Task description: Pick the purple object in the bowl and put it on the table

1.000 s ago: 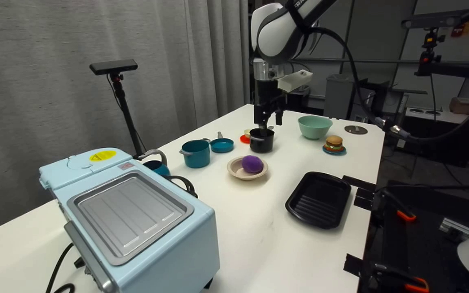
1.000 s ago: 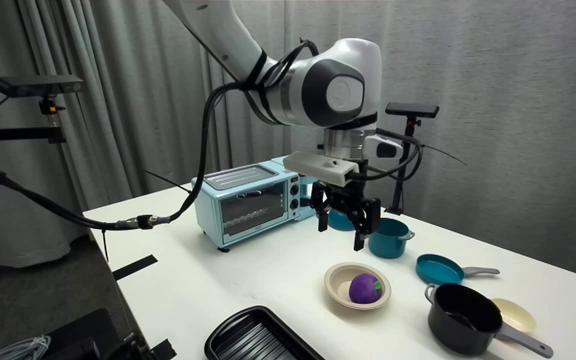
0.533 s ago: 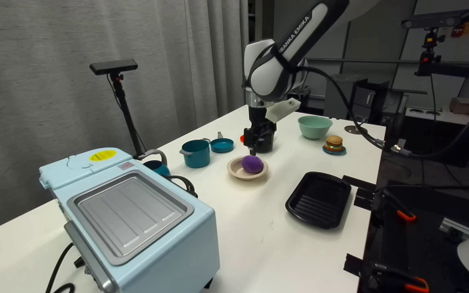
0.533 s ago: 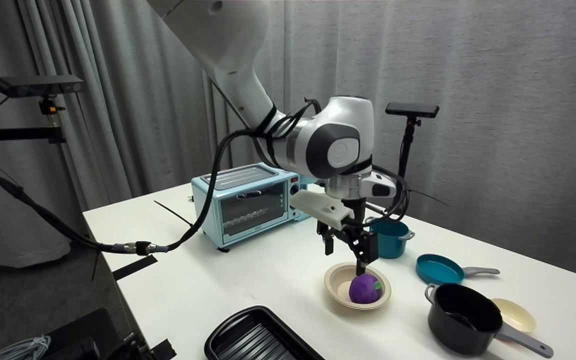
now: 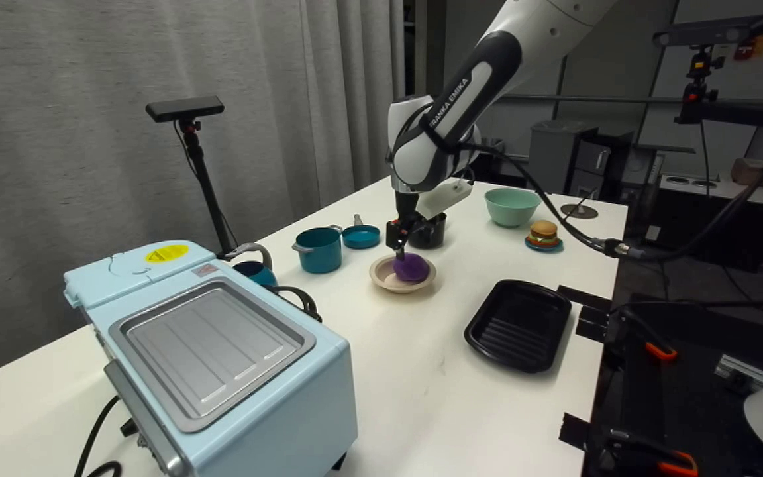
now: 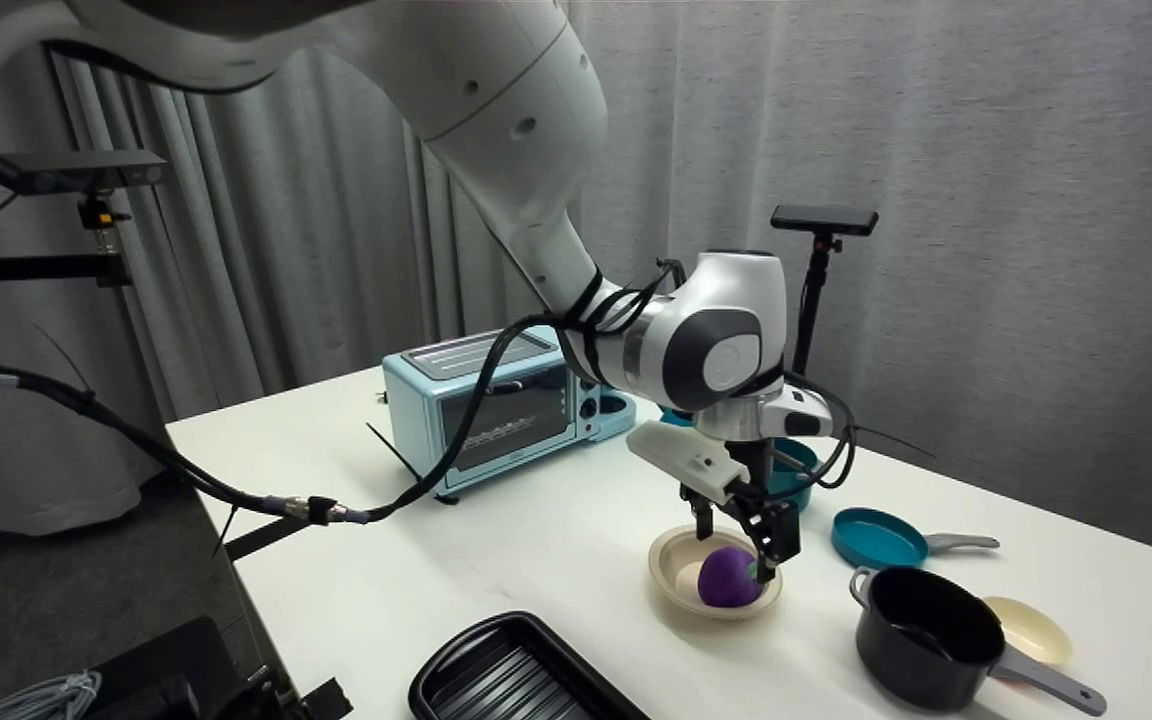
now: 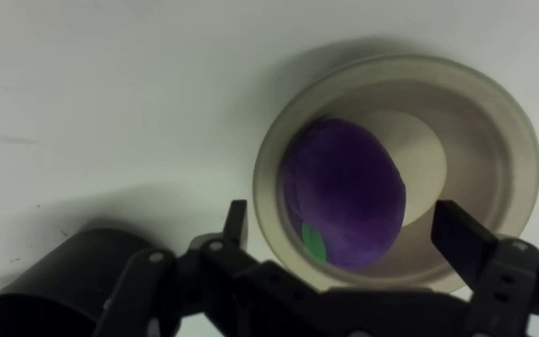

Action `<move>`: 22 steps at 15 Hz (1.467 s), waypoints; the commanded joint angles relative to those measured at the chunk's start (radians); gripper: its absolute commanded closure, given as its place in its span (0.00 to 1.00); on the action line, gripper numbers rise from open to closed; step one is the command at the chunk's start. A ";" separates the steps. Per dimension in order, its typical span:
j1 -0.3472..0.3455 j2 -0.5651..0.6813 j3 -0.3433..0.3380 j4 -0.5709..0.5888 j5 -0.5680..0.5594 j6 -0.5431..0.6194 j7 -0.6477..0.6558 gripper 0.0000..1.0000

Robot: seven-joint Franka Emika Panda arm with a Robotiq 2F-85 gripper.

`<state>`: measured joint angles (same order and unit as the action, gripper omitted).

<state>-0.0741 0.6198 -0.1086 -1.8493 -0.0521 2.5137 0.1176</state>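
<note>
Purple object (image 7: pixel 349 192) sits in the bowl (image 7: pixel 522 150), toward one side; your jaws stand wide, either side of it in the wrist view. On the tabletop (image 6: pixel 536 550) you have the black pot (image 6: pixel 916 655) near the bowl, the oven (image 6: pixel 536 420) well apart.

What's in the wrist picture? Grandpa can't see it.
An oval purple lump sits in a round, shallow cream bowl on a smooth white table. Two black fingers stand apart on either side; a black pot shows lower left.
</note>
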 commanded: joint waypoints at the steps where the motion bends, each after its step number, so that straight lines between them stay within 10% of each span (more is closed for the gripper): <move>1: -0.007 0.105 -0.005 0.130 0.019 -0.025 0.009 0.00; 9: -0.003 0.167 0.007 0.221 0.016 -0.058 -0.006 0.00; 11: -0.003 0.171 0.005 0.235 0.018 -0.085 0.000 0.28; 22: -0.003 0.134 -0.004 0.278 0.008 -0.205 0.003 0.98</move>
<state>-0.0751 0.7692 -0.1060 -1.6069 -0.0506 2.3406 0.1204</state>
